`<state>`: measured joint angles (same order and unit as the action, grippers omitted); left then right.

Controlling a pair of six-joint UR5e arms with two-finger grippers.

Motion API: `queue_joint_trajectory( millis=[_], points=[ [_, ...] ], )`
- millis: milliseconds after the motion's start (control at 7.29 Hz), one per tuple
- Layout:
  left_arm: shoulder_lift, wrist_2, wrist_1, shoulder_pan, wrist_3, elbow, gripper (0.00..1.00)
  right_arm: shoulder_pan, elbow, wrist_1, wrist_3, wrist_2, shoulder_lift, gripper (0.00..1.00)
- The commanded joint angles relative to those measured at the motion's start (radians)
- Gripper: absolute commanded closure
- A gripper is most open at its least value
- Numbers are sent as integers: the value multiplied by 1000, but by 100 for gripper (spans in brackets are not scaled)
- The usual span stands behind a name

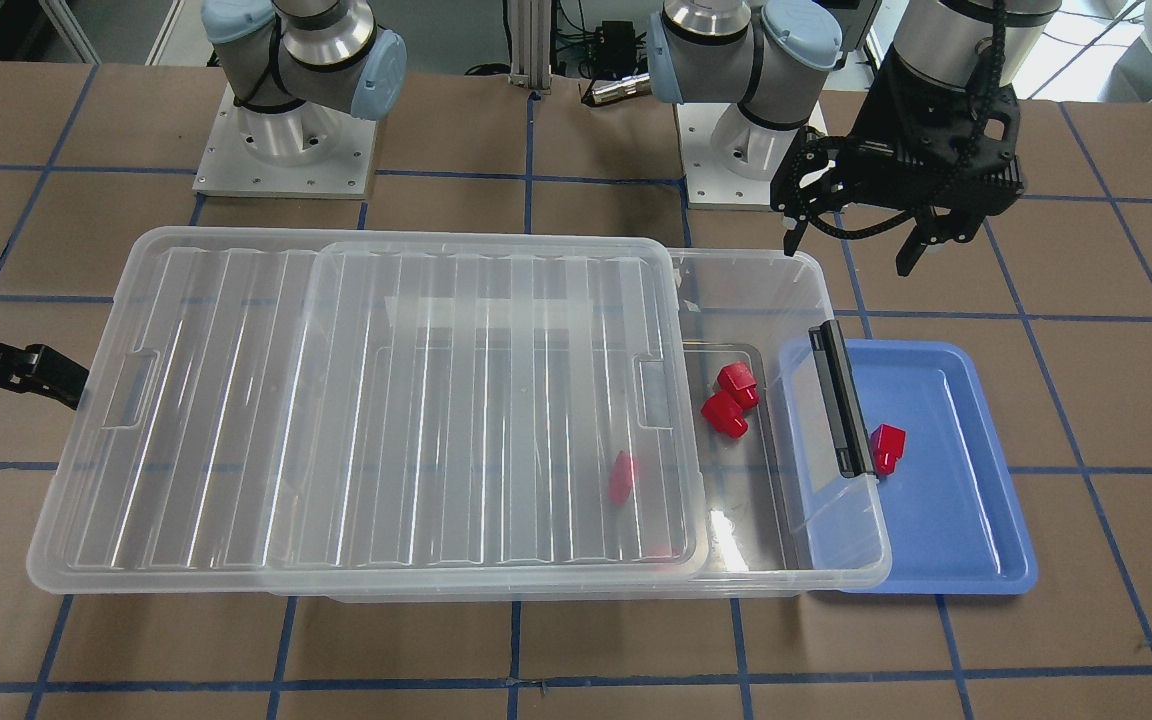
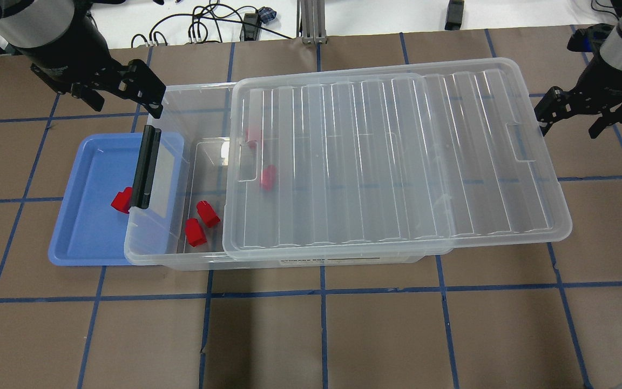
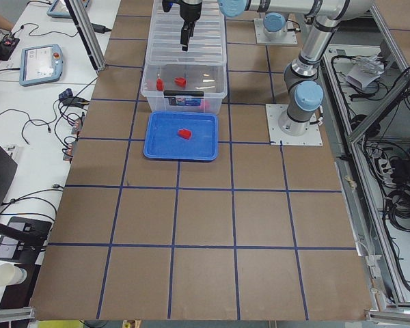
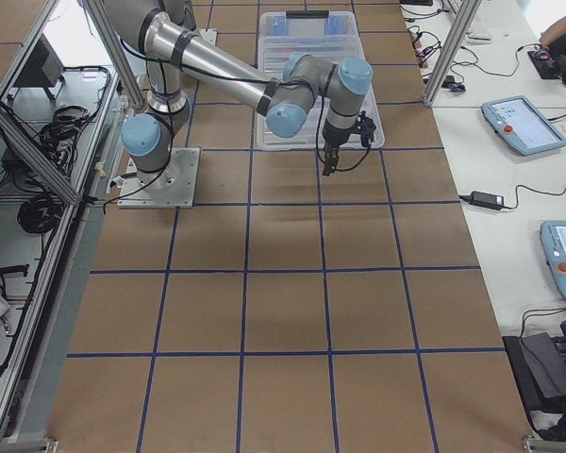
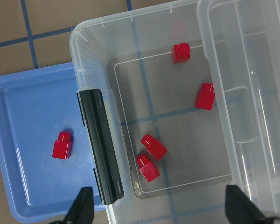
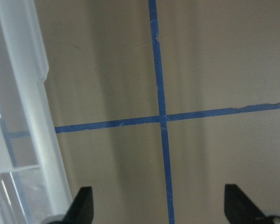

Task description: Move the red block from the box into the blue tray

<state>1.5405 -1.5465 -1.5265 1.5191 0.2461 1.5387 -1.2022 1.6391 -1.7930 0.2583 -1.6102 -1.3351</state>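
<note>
One red block lies in the blue tray, close to the box's black latch handle; it also shows in the left wrist view. The box has its lid slid aside, which leaves the tray end uncovered. Two red blocks lie together on the uncovered floor, and two more lie near the lid's edge. My left gripper is open and empty, raised behind the box's uncovered end. My right gripper is open and empty beside the lid's far end.
The tray is tucked partly under the box's overhanging rim. The lid overhangs the box on the right arm's side. Brown table with blue tape lines lies all around. Both arm bases stand behind the box.
</note>
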Motion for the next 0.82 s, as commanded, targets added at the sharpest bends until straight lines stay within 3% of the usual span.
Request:
queue_joint_trajectory(
  millis=[0, 686],
  points=[
    [-7, -1, -14, 0, -4, 3, 0, -34, 1, 0, -49, -1, -1, 0],
    [4, 0, -9, 0, -21, 0, 0, -144, -1, -2, -231, 1, -1, 0]
  ],
)
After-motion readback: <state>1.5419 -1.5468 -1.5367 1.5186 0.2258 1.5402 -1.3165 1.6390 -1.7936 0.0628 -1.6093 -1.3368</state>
